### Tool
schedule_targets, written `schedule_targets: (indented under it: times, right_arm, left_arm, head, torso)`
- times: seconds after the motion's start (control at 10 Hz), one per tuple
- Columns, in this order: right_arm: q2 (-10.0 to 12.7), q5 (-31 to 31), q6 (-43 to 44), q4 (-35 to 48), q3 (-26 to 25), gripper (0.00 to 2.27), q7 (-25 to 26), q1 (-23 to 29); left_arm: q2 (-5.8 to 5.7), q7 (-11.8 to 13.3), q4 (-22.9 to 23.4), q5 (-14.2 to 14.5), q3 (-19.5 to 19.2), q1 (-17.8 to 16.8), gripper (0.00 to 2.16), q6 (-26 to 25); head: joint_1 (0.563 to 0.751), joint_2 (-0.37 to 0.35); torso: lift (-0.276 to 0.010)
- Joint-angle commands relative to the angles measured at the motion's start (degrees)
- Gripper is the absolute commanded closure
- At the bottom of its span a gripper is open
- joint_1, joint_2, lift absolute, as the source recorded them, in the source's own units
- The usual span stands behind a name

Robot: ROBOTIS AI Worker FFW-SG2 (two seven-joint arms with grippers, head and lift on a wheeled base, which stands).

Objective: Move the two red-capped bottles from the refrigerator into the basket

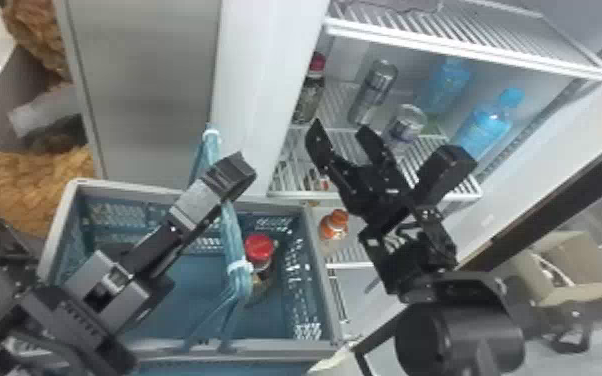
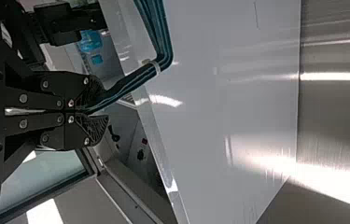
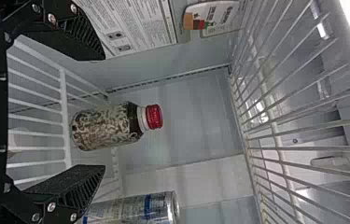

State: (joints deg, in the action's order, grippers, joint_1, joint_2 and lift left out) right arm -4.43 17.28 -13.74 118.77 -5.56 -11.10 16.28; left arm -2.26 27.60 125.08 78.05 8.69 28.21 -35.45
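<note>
Head view: red-capped bottle (image 1: 259, 248) inside basket (image 1: 275, 346).

The left gripper (image 1: 231, 181) pinches a blue corded handle (image 2: 128, 83) — bound with a pale tie (image 2: 155, 66) — near a glossy white panel (image 2: 238, 112); beyond shows a blue bottle (image 2: 90, 42).

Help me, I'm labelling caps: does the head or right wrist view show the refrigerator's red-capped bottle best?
The right wrist view: the bottle appears large and unobstructed, with its red cap and patterned body plain. The head view shows it smaller, upright on the shelf.
</note>
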Motion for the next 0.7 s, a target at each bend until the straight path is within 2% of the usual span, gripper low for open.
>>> schedule_targets:
  times: [0.0,0.6]
  right_arm:
    - [-0.05,-0.26,0.1,-2.96,0.76,0.19,0.28,-2.78]
    - [-0.05,-2.08,0.66,-13.09,2.47,0.19,2.22,-12.35]
  left_arm:
    - [-0.02,0.0,0.0,0.1,0.0,-0.08,1.2,0.02]
    - [-0.37,0.0,-0.14,0.45,0.11,-0.08,1.2,0.3]
  head:
    - [0.695,-0.319]
    - [0.691,-0.293]
  torso:
    - [0.0]
    - [0.0]
